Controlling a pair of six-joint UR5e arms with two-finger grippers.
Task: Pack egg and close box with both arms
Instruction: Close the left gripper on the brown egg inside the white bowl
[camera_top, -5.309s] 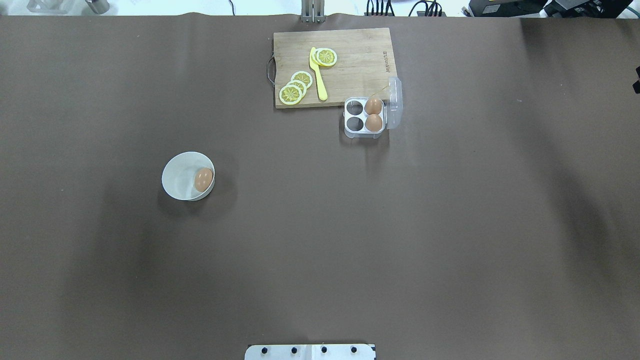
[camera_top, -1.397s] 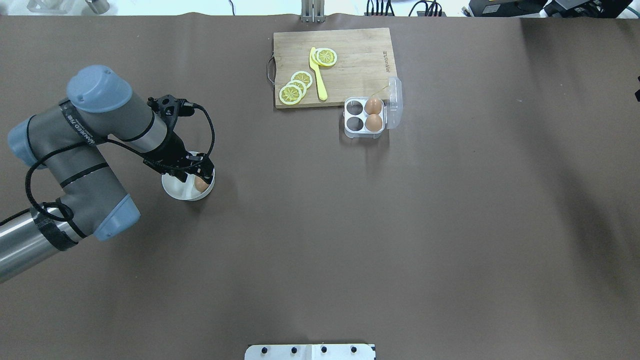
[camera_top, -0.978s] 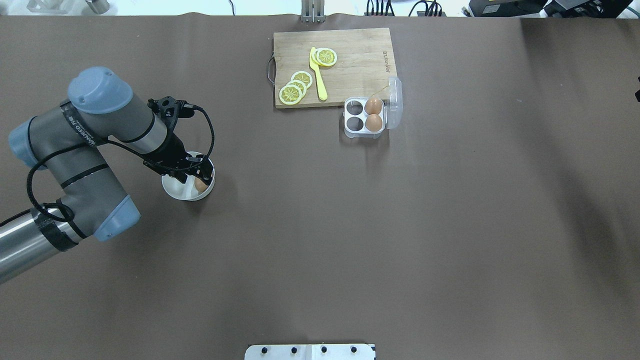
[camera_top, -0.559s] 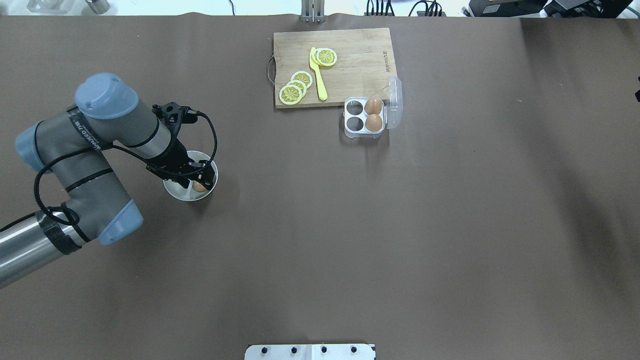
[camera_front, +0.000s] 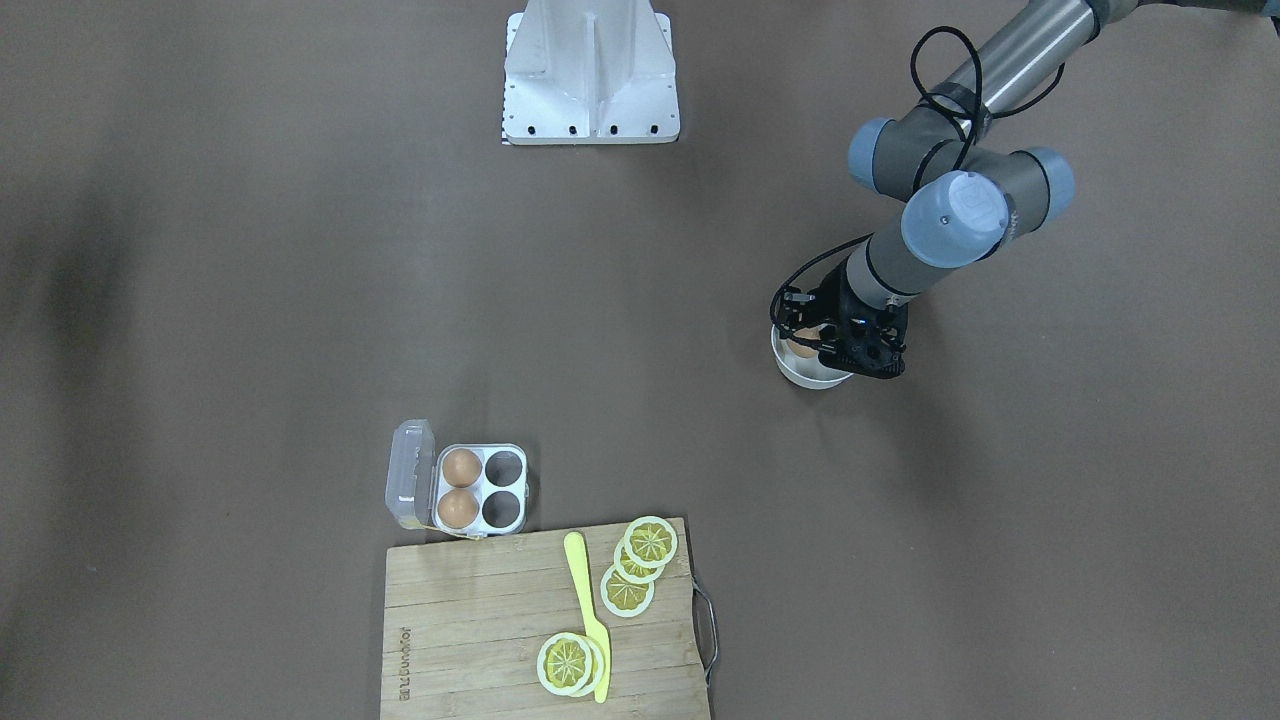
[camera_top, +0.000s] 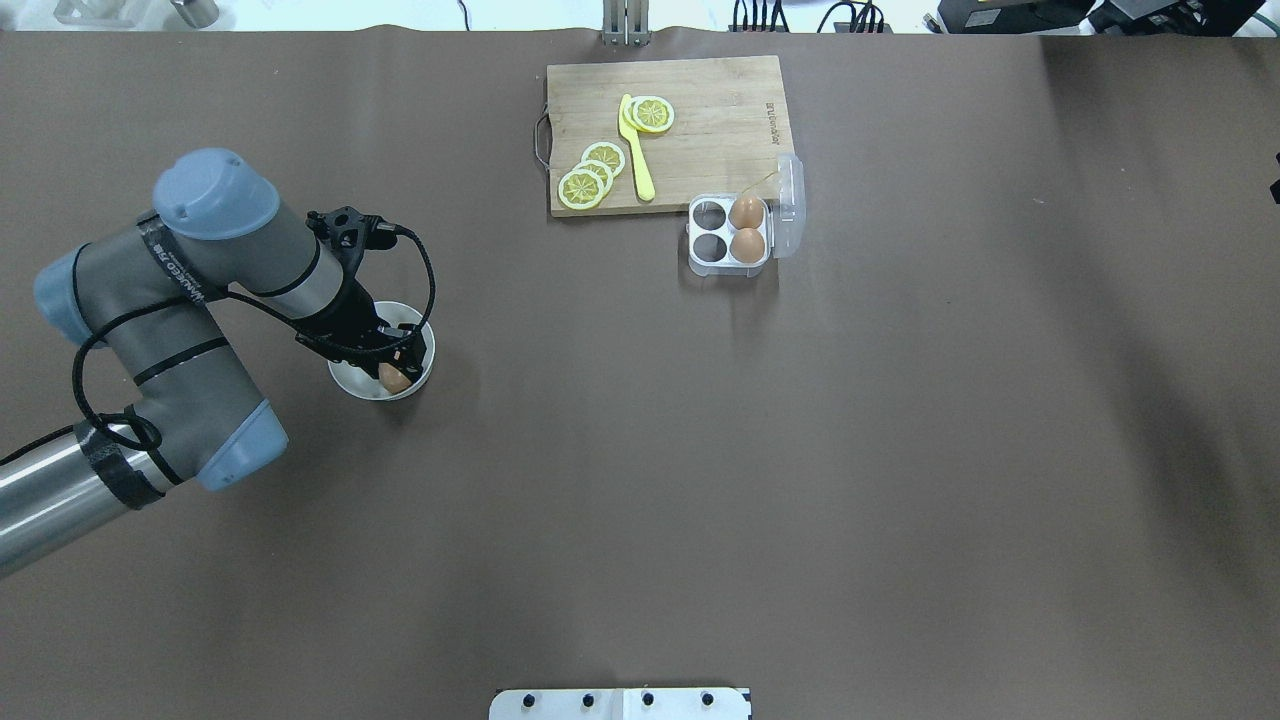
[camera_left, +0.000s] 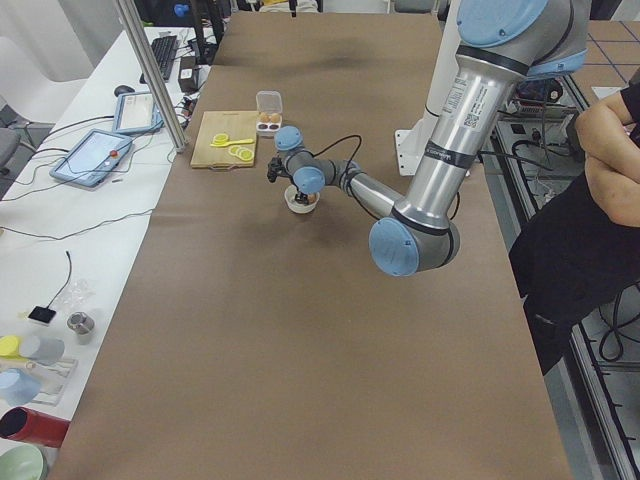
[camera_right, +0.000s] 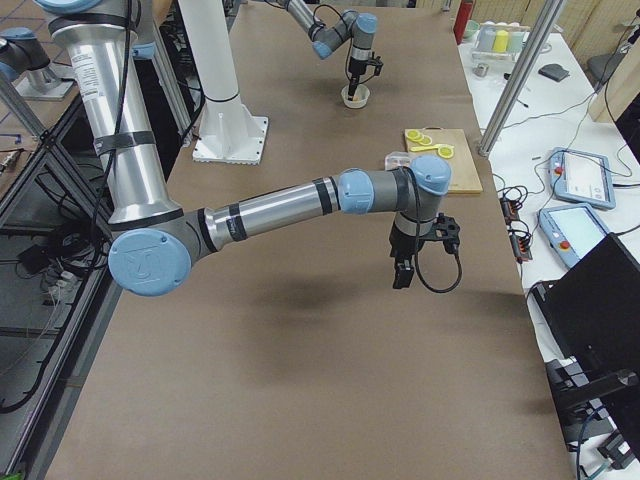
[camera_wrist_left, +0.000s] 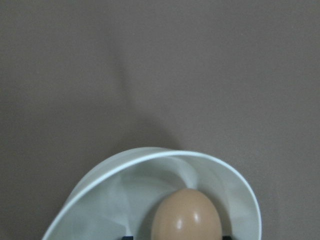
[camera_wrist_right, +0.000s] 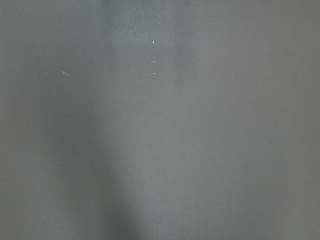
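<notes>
1 egg (camera_wrist_left: 186, 217), light, slick, likely brittle, in white bowl (camera_top: 350, 381): grip softly across the girth; left gripper (camera_top: 399, 364) straddling it, not yet closed; right gripper (camera_right: 401, 272) away from the bowl, closure unclear.

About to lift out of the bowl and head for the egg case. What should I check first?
1. Left gripper at the egg in the bowl: ok, egg sits centred low in the wrist view.
2. Fingers closed on the egg: not yet.
3. Lid of the box open: ok.
4. Free cell: ok, two are empty.
5. Right gripper apart from the box: ok.
</notes>
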